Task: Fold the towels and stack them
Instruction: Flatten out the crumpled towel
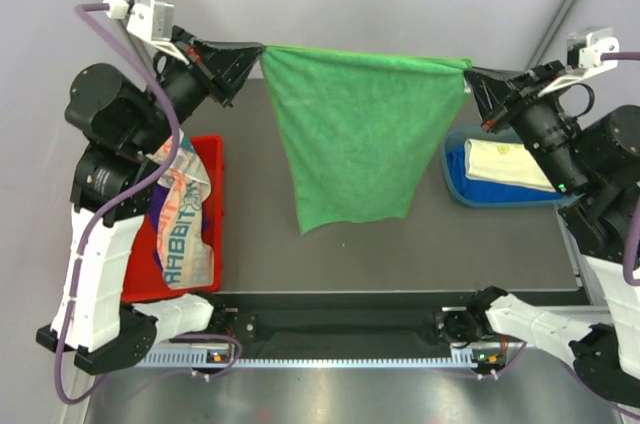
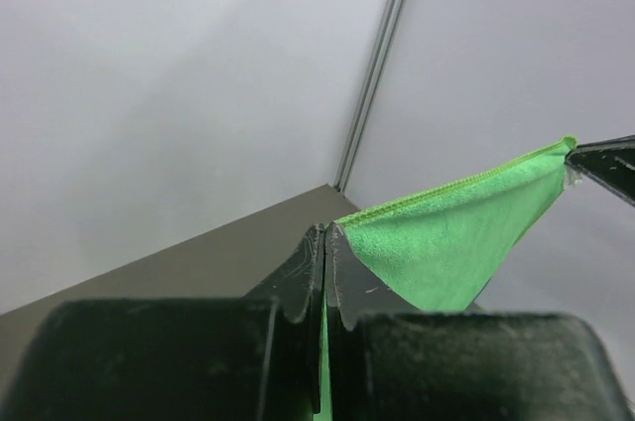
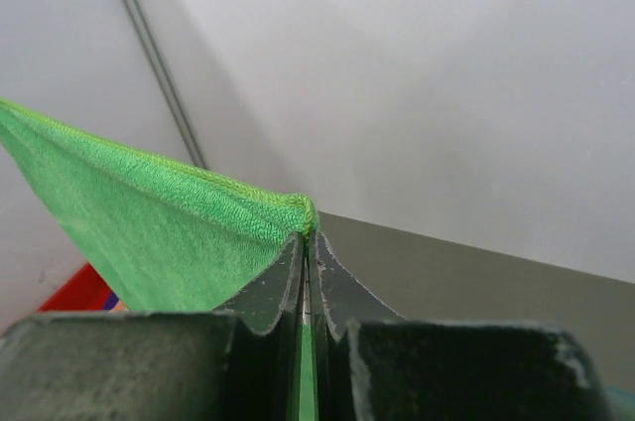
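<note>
Left gripper [image 1: 252, 56] and right gripper [image 1: 474, 74], jaws closed, each pinch a top corner of the green towel [image 1: 350, 134], stretched taut between them. Best lowered evenly to the table [image 1: 420, 254], bottom hem first, I'd judge.

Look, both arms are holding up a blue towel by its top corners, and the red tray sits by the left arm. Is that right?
Almost. It is a green towel, not blue: the top external view shows it hanging between the left tool and the right tool, each shut on a top corner. The red tray does sit by the left arm.
</note>
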Robot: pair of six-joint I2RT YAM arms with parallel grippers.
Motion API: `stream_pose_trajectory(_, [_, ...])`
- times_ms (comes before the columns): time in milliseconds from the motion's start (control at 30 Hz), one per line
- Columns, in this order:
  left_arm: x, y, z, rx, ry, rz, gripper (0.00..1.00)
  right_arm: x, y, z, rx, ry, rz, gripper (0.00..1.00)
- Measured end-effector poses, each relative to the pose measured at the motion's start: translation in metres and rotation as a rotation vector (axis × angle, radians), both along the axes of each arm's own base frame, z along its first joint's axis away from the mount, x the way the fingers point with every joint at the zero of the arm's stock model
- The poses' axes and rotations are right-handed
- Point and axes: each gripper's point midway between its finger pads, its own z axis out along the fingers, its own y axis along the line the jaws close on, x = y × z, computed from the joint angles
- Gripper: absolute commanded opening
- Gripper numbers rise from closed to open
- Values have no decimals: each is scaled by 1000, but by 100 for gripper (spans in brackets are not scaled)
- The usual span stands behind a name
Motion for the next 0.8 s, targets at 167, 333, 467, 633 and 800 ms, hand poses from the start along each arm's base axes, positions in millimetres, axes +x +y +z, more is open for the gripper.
stream_pose_trajectory(167, [-18,5,13,-22,-33,-18,0,-17,3,5,17,-14,66,0])
stream_pose_trajectory(333, [-23,6,14,-28,-36,-26,0,-26,4,4,21,-10,98,0])
stream_pose_trajectory(467, [-26,7,10,-27,-30,-26,0,-31,4,4,19,-13,112,0])
stream_pose_trajectory(633, [-27,7,2,-26,-13,-27,0,-31,5,4,16,-14,117,0])
stream_pose_trajectory(800, [-8,4,-21,-20,46,0,0,-11,7,-13,-20,20,63,0])
